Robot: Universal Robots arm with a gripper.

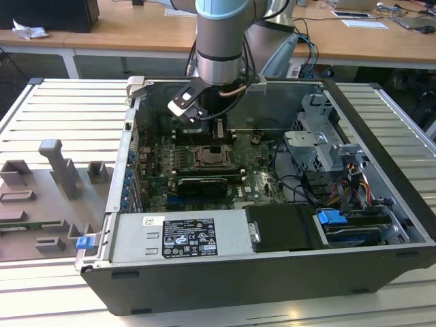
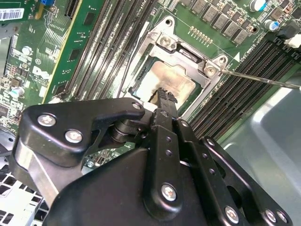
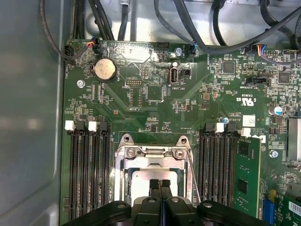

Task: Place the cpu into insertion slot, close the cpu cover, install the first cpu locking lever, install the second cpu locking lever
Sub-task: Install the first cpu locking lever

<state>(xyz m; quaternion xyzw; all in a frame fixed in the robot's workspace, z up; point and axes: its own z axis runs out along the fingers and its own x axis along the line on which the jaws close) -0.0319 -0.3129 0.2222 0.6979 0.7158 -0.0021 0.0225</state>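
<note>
Now, pincer (image 3: 160, 184) clenched on nothing, poised over cpu (image 3: 141, 180), framed by cpu cover (image 3: 153, 163).

I work in what looks like a lab workshop. An open computer case (image 1: 225, 272) lies on a ribbed aluminium counter (image 1: 68, 109), with grey fixtures (image 1: 58, 170) at nine o'clock and wooden desks (image 1: 129, 30) with papers (image 1: 364, 23) at twelve.
</note>
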